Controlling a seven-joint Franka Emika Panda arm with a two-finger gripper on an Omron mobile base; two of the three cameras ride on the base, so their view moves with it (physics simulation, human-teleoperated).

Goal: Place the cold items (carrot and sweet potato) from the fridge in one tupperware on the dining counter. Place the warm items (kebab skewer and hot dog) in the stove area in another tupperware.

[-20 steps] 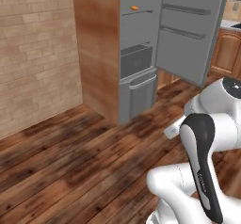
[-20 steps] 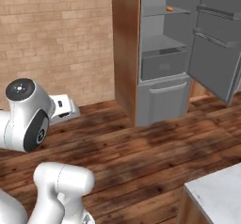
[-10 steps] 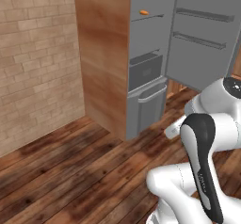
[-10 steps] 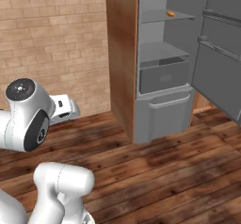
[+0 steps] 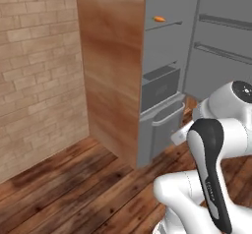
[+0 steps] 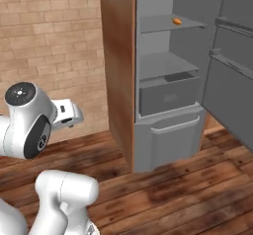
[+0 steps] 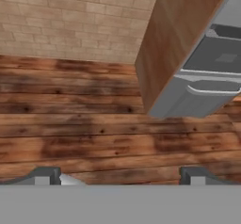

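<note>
**A:** Where is the carrot (image 5: 159,18) now?

**B:** It lies on the upper shelf (image 6: 168,23) of the open fridge (image 6: 170,81), an orange speck toward the shelf's outer edge. The sweet potato cannot be made out.

**A:** What has changed?

**B:** The whole picture has shifted over the last second: the base has driven closer, so the fridge looms larger and its wooden side panel (image 5: 112,66) stands nearer. The things themselves have not moved.

**A:** And the gripper (image 7: 120,175)?

**B:** Spread wide and empty, looking down at the plank floor (image 7: 75,124) with the freezer drawer (image 7: 200,93) off to one side. Judging by this, the robot is on the approach; no item is fetched yet.
</note>
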